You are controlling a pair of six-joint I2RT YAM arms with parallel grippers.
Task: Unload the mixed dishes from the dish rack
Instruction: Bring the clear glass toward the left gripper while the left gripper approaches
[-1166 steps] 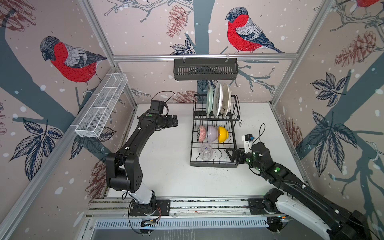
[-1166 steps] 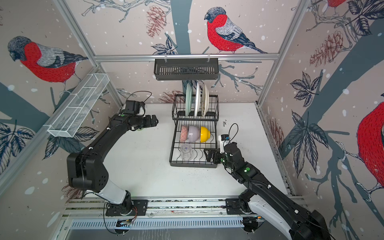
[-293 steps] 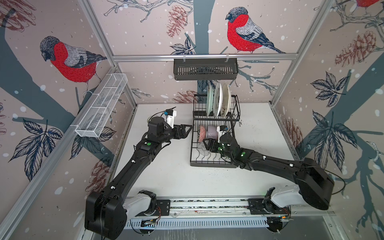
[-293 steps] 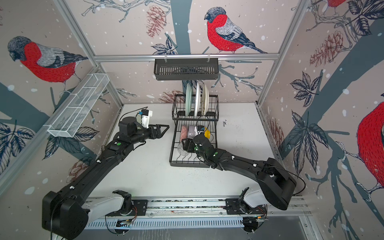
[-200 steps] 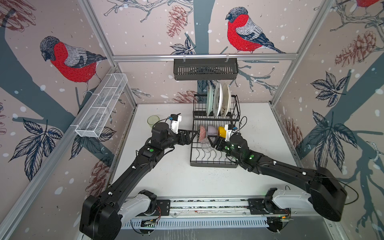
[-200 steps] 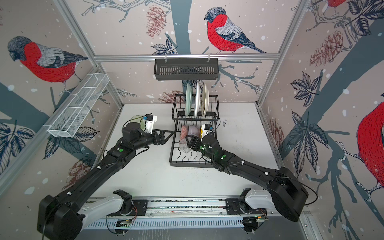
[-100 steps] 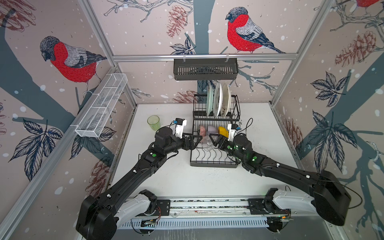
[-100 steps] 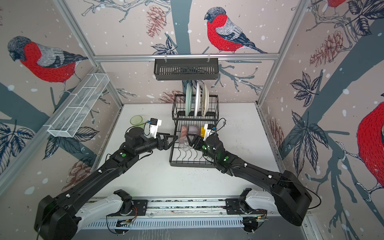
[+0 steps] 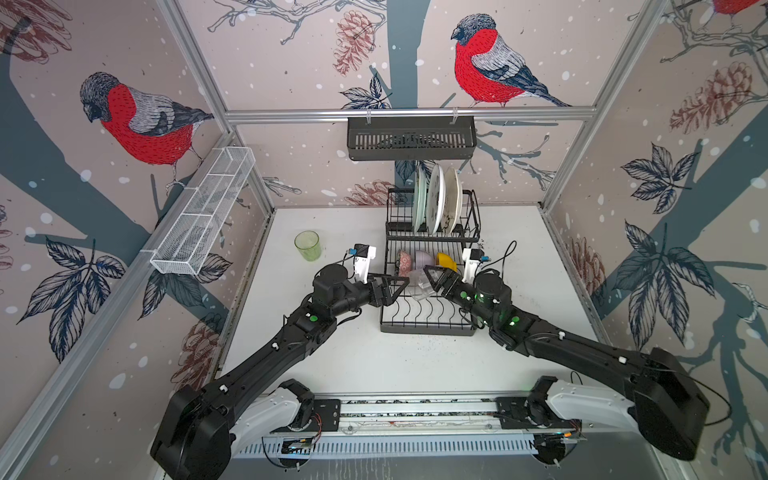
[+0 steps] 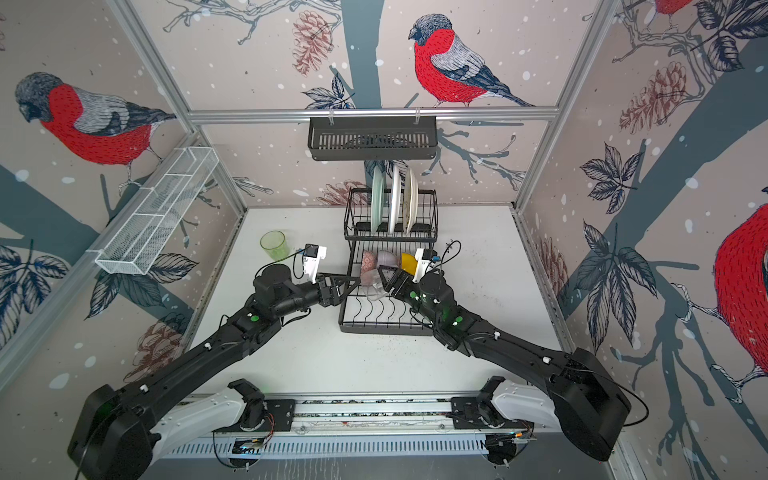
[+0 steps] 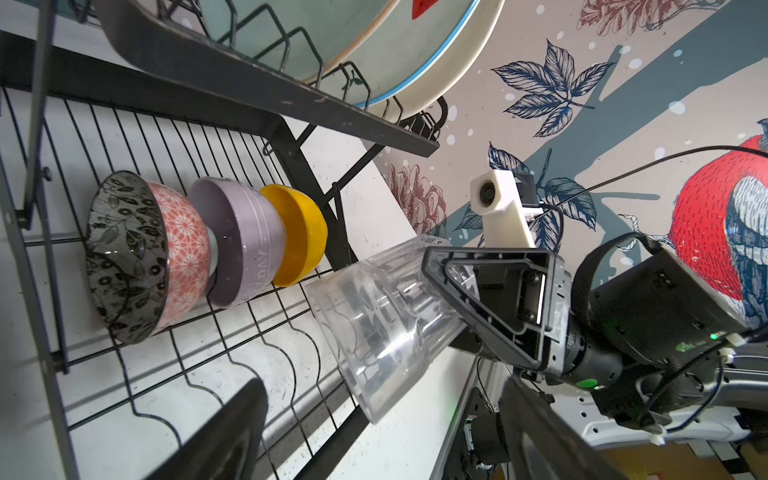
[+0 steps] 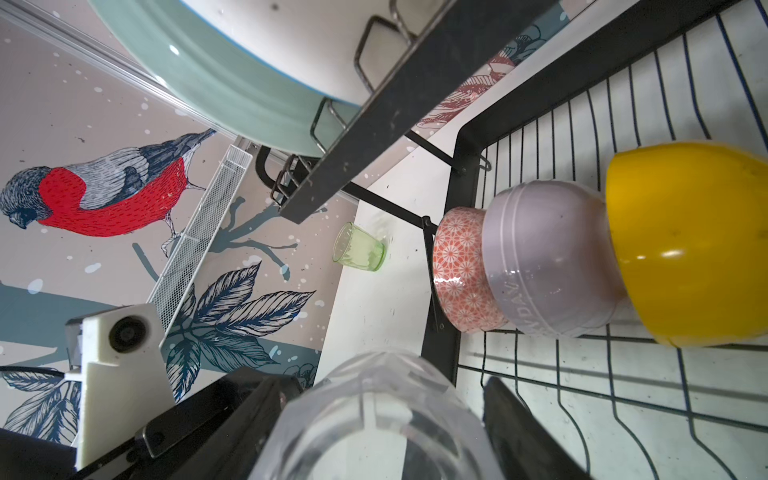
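Two end effectors meet over your black wire dish rack (image 9: 428, 320). The right end effector (image 11: 465, 291) pinches the faceted clear glass (image 11: 374, 328), tilted, its mouth toward the left end effector (image 9: 399, 286), which stands spread. Since a second ago, the smooth green glass (image 9: 308, 245) stands uncovered on the table (image 9: 374, 357) at 10 o'clock of the rack.
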